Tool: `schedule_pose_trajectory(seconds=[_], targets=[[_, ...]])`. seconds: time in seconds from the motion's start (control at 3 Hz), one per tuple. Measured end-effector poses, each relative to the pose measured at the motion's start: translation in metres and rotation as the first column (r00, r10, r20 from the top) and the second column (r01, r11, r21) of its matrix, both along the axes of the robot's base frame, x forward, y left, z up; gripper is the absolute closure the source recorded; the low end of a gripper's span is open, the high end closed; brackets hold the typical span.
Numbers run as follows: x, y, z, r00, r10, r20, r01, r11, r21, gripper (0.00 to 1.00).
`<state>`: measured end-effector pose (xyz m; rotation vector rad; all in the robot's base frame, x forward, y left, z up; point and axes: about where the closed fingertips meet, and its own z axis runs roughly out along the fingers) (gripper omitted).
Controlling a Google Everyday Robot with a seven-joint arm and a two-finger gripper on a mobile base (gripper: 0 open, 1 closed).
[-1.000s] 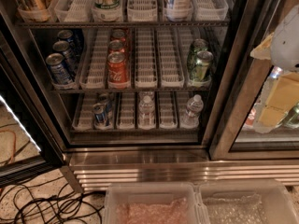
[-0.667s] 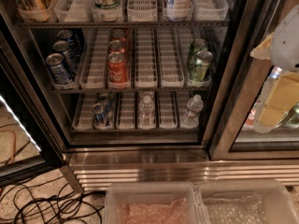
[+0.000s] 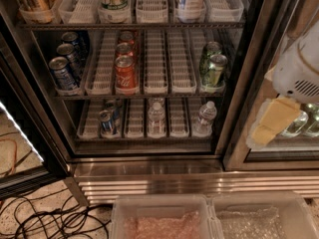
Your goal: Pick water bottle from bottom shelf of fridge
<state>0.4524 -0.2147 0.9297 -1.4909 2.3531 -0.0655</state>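
Observation:
The fridge (image 3: 234, 83) stands open in front of me, its black door frame on the left. The bottom shelf (image 3: 144, 136) holds white slotted lane trays. Two small clear water bottles with white caps stand upright on it: one in the middle lane (image 3: 156, 118), one in the right lane (image 3: 204, 119). Blue cans (image 3: 106, 121) stand in the left lanes. My gripper (image 3: 266, 128), white with yellow ends, hangs at the right edge of the view. It is outside the fridge in front of the right-hand door frame, to the right of the right bottle and apart from it.
The shelf above holds blue cans (image 3: 64, 71), red cans (image 3: 125, 71) and green cans (image 3: 213, 68). A ribbed steel base (image 3: 199, 183) runs below. Two clear bins (image 3: 209, 220) sit at the bottom. Black cables (image 3: 45, 218) lie on the floor at the left.

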Motion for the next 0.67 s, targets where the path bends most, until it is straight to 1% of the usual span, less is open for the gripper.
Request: schedule_pose_trajectory(seconds=[0.33,0.67], targets=[[0.007,-0.007,-0.03,0.9902,-0.14,-0.008,0.14,0.986,0.087,0.0],[0.009,-0.01,-0.053,0.9717,-0.233,-0.041,0.236,0.96,0.153,0.0]])
